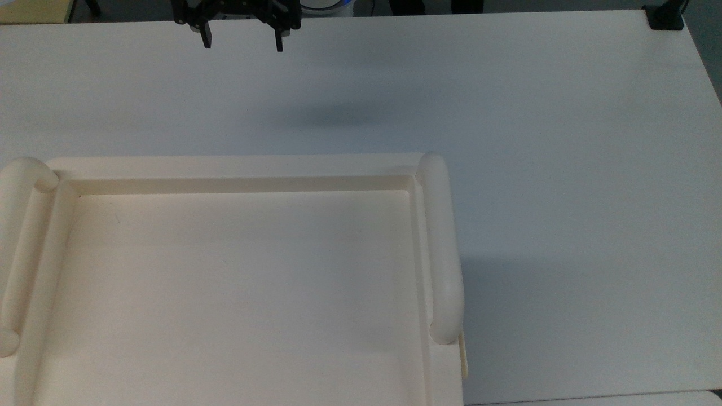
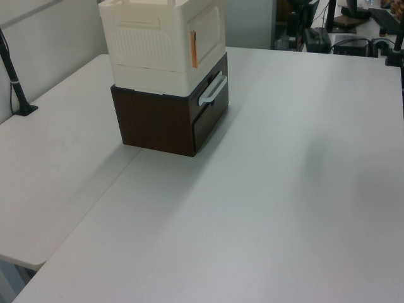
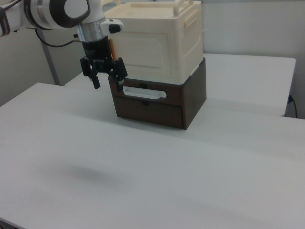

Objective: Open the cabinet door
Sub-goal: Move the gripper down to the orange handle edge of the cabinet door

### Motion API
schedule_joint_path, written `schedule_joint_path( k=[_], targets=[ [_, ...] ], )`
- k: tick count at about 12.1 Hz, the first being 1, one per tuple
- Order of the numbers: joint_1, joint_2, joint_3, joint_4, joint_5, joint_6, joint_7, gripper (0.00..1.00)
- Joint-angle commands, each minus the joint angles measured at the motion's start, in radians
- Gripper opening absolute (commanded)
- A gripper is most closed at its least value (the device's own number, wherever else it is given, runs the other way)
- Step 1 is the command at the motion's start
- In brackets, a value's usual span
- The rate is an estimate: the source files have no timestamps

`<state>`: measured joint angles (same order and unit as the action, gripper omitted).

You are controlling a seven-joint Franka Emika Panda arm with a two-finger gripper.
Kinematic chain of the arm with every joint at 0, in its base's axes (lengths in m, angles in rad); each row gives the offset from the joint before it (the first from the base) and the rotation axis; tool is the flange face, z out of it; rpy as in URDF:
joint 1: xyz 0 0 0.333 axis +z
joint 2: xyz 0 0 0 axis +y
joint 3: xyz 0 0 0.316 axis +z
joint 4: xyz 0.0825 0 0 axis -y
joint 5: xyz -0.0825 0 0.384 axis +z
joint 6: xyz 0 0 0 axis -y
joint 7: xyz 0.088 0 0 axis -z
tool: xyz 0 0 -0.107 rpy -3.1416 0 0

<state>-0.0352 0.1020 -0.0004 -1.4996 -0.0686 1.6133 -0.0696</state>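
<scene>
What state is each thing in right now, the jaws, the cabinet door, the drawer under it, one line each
gripper: jaws open, holding nothing, hanging above the table, apart from the cabinet.
cabinet door: shut, flush with the cabinet front.
drawer: appears pushed in; its pale handle untouched.
cabinet: upright, stacked on the dark brown drawer unit.

The cabinet (image 3: 157, 40) sits on a drawer unit (image 3: 159, 102) on the worktop (image 3: 143, 176). In the right view, the tool (image 3: 107, 82) hangs above the worktop, left of the cabinet.
</scene>
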Motion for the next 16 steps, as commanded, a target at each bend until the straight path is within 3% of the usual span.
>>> schedule_joint_path(
  k=[1,5,11,13,16],
  targets=[
    [0.059,0.089,0.01,0.067,0.001,0.08,0.043,1.0],
    [0.145,0.165,0.007,0.101,-0.016,0.327,0.181,1.0],
    [0.176,0.179,0.005,0.104,-0.052,0.661,0.246,1.0],
    [0.189,0.197,0.005,0.104,-0.098,0.712,0.246,1.0],
    [0.208,0.22,0.003,0.108,-0.102,0.792,0.248,1.0]
  ],
)
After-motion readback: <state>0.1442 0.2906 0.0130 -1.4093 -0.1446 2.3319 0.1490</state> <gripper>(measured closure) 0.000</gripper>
